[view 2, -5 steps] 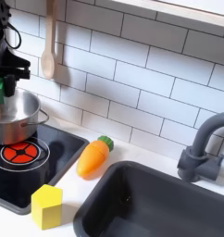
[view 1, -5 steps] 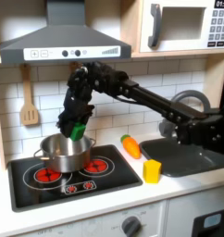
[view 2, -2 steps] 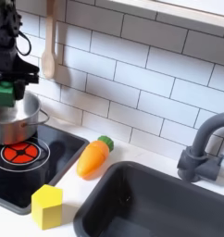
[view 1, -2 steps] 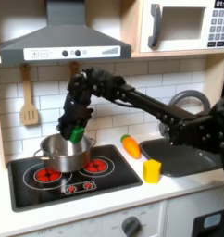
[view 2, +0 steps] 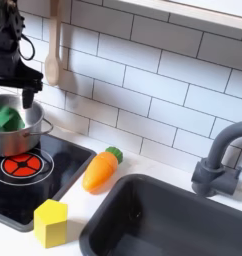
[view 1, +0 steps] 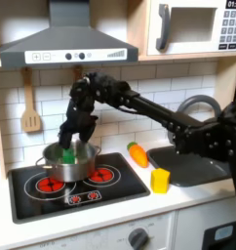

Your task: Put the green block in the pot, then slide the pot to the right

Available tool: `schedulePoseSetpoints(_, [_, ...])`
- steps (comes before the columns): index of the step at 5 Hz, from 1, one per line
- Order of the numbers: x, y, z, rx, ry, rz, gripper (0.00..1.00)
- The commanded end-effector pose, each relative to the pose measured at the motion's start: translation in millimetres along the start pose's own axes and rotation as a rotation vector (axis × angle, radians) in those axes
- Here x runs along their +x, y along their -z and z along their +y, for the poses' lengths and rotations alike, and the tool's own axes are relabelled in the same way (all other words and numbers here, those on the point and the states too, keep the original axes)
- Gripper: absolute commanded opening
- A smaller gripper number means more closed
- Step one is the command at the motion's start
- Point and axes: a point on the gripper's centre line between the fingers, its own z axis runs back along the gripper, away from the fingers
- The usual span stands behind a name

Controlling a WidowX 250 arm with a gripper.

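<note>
Your pot (view 1: 68, 164) sits on the left burner of the toy stove (view 1: 110, 190) in the first exterior view, and in the second exterior view it stands at the left edge (view 2: 21, 135), with its small side handle pointing right, toward the carrot. The green block (view 1: 68, 154) lies inside the pot; in the second exterior view it shows just above the rim (view 2: 6, 118), tilted, with one corner up. It is cube-like, so it has no clear long axis.

Your gripper (view 1: 79, 134) hangs over the pot's mouth in the first exterior view, fingers pointing down, and in the second exterior view it is partly cut off by the picture's left edge (view 2: 13, 88). The block lies below the fingertips and looks free of them, so the jaws appear parted and empty, though you cannot judge how far they are spread.

On the counter, a carrot (view 2: 101, 168) lies between the stove and the sink (view 2: 163, 215), its green tip toward the wall in the second exterior view. A yellow block (view 2: 50, 222) stands near the counter's front edge, just beside the stove. A wooden spoon (view 2: 53, 45) hangs on the tiles behind the pot, and the faucet (view 2: 221, 160) rises behind the sink.
</note>
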Motion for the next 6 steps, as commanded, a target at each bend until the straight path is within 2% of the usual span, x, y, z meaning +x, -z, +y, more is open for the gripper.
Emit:
schedulePoseSetpoints(1, [-8, 11.9, -5.2, -0.003, 0.023, 0.048, 1.0])
schedulePoseSetpoints(2, [-11, 13.4, -12.0, -0.012, 0.039, 0.061, 1.0])
schedulePoseSetpoints(4, [-15, 13.2, -12.1, -0.012, 0.045, 0.076, 1.0])
schedulePoseSetpoints(6, [-28, 22.0, -17.8, -0.021, 0.06, 0.116, 1.0])
